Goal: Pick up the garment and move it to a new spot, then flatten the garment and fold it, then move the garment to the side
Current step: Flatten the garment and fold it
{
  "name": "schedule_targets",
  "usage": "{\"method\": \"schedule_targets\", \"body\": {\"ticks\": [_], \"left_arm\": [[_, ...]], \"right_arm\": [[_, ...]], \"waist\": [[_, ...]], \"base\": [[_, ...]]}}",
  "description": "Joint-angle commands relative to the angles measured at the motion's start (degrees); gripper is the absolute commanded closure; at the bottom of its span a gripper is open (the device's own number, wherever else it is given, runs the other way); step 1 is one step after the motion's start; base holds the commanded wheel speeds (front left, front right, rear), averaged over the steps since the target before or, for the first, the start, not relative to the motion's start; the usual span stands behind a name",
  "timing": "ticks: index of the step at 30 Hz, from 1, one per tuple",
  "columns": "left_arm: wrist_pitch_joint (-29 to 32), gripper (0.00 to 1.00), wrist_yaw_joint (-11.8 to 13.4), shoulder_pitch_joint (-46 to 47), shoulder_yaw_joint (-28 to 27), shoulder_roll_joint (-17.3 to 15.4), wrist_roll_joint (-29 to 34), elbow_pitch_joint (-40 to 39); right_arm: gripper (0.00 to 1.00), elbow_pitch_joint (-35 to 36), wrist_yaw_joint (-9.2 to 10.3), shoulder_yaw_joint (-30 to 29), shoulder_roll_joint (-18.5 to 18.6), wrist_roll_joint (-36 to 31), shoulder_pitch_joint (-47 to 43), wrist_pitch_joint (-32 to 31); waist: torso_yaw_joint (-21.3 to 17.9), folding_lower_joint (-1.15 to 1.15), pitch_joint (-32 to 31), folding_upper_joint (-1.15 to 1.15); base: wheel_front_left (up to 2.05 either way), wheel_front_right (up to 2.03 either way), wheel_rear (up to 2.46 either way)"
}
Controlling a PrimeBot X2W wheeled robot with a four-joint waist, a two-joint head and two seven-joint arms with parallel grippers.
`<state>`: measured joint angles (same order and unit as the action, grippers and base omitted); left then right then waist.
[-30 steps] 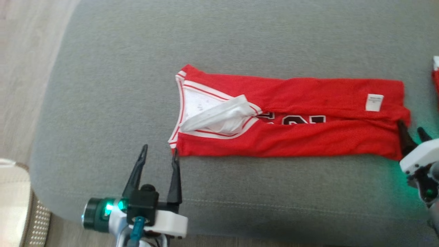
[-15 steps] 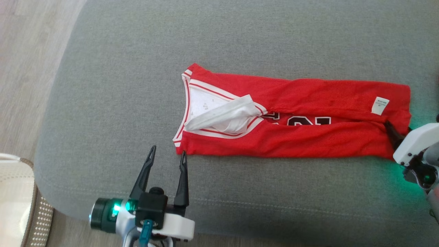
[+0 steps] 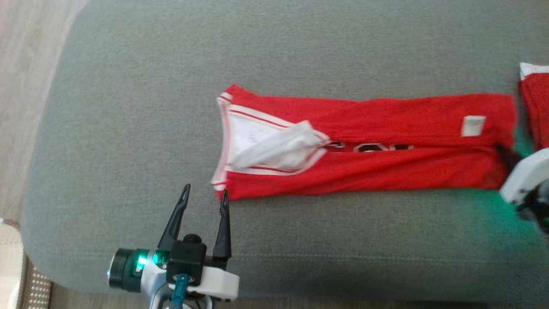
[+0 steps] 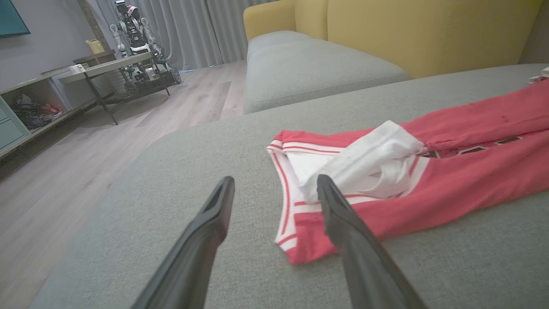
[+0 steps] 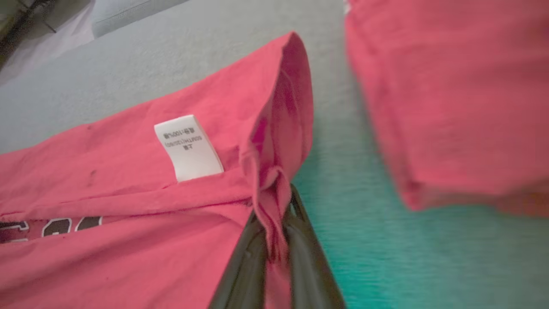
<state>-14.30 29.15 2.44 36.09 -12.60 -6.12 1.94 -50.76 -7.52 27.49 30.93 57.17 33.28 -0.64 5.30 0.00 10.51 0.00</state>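
The garment (image 3: 364, 171) is a red jersey with white trim, folded into a long strip across the grey sofa cushion (image 3: 128, 107). My left gripper (image 3: 205, 191) stands open just off the near corner of the collar end, its right finger beside the red edge; the left wrist view shows the garment (image 4: 450, 189) past the spread fingers of the left gripper (image 4: 274, 180). My right gripper (image 3: 506, 156) is at the far right hem. In the right wrist view the right gripper (image 5: 274, 223) is shut on a bunched fold of the garment (image 5: 128, 171) next to its white label (image 5: 188, 148).
A second red garment (image 3: 536, 111) lies just right of the hem, close to my right gripper, and appears as a red mass (image 5: 450, 94). Wood floor (image 3: 21, 64) borders the cushion's left edge. A yellow sofa back (image 4: 407, 30) and another robot (image 4: 137, 38) stand beyond.
My right gripper has shut on the garment's right hem, pinching up a fold. The head camera shifted a little. The left gripper stays open by the collar corner.
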Motion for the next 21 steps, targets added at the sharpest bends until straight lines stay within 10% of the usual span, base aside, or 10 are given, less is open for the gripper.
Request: {"method": "schedule_targets", "body": {"ticks": [1, 10, 21], "left_arm": [[-0.70, 0.00, -0.27, 0.93, -2.44, -0.01, 0.46, -1.45], [-0.70, 0.00, -1.03, 1.06, -2.98, 0.75, 0.95, -1.03], [-0.70, 0.00, -2.48, 0.99, -3.61, 1.67, 0.70, 0.16]], "right_arm": [[1.00, 1.58, 0.03, -0.51, 4.42, -0.60, 0.66, 0.65], [1.00, 7.44, 0.03, -3.19, 14.13, -3.08, 5.33, -3.90], [1.00, 23.69, 0.03, -5.76, 12.38, -2.61, 3.48, -13.28]], "waist": [[-0.85, 0.00, 0.15, 0.00], [-2.51, 0.00, 0.40, 0.00], [-1.55, 0.00, -0.16, 0.00]], "base": [[0.00, 0.00, 0.00], [0.00, 0.00, 0.00], [0.00, 0.00, 0.00]]}}
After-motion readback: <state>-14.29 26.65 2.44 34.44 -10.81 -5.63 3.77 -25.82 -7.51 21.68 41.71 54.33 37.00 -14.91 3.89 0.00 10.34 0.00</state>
